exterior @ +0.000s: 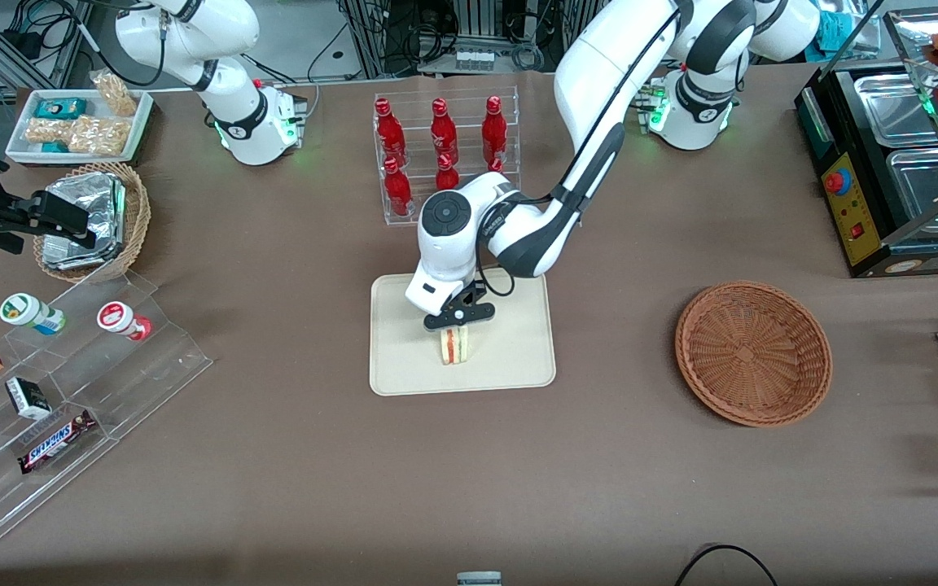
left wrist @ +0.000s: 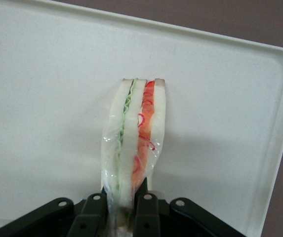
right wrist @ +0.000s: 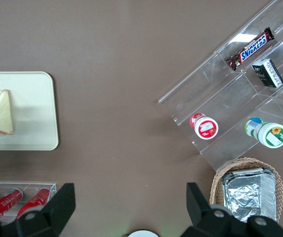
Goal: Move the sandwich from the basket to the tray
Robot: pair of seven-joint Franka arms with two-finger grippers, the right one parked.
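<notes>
The sandwich (exterior: pixel 456 346) (left wrist: pixel 134 143) (right wrist: pixel 0 113), a clear-wrapped white wedge with red and green filling, stands on edge over the middle of the cream tray (exterior: pixel 518 358) (left wrist: pixel 42 98) (right wrist: pixel 32 108). My left gripper (exterior: pixel 458 325) (left wrist: pixel 124 190) is directly above it, shut on the sandwich's upper end with one black finger on each bread face. The sandwich's lower edge is at the tray surface or just above it; I cannot tell which. The reddish-brown wicker basket (exterior: pixel 752 352) lies empty toward the working arm's end of the table.
A clear rack of red bottles (exterior: pixel 444 155) stands just farther from the front camera than the tray. Toward the parked arm's end are a stepped acrylic shelf with snacks (exterior: pixel 70 382), a tan basket of foil packs (exterior: pixel 94 220) and a white snack tray (exterior: pixel 78 122).
</notes>
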